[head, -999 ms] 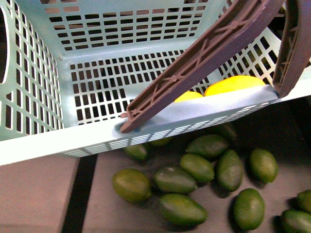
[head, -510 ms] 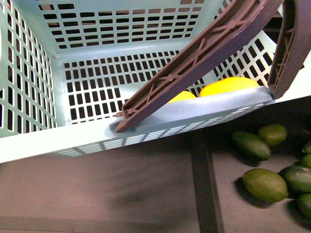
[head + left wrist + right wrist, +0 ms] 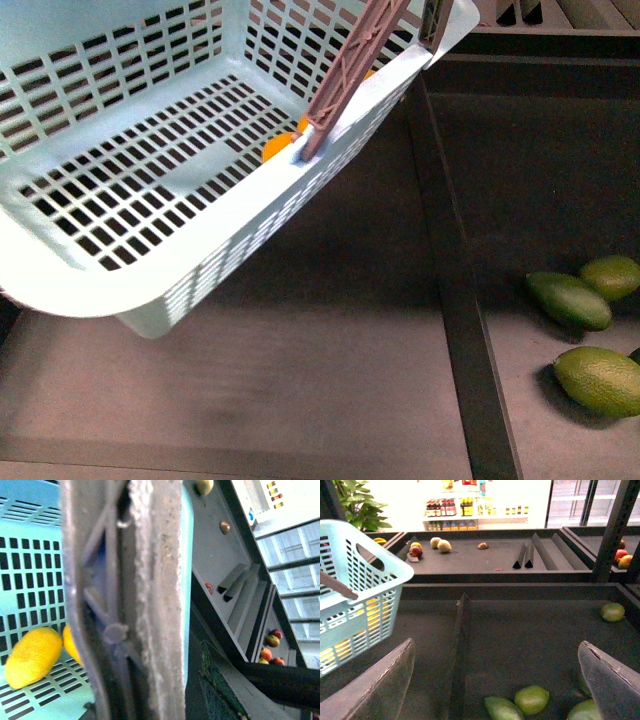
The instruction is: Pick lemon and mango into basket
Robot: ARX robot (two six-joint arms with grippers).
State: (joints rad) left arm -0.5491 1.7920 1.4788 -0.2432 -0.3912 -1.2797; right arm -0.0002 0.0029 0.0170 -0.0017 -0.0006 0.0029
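The large pale teal slotted plastic basket [image 3: 150,190] hangs tilted over the dark tabletop [image 3: 330,350], its brown swing handle [image 3: 125,600] filling the left wrist view, so whether the left end effector grips it cannot be told. That view best shows the elongated orange-yellow mango [image 3: 32,656] lying on the slotted bottom, long axis slanting across the slots, with the small yellow lemon [image 3: 71,642] just beside it, half hidden by the handle. The right end effector [image 3: 495,680] is spread wide and empty above dark green oval fruits [image 3: 568,300].

Basket [image 3: 190,270] handle [image 3: 345,85] crosses its opening; left half stays clear.

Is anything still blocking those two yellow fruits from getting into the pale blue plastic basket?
Nothing visible does. The small yellow lemon and the longer orange-yellow mango already lie on the slotted floor of the pale teal plastic basket, beside its brown handle.
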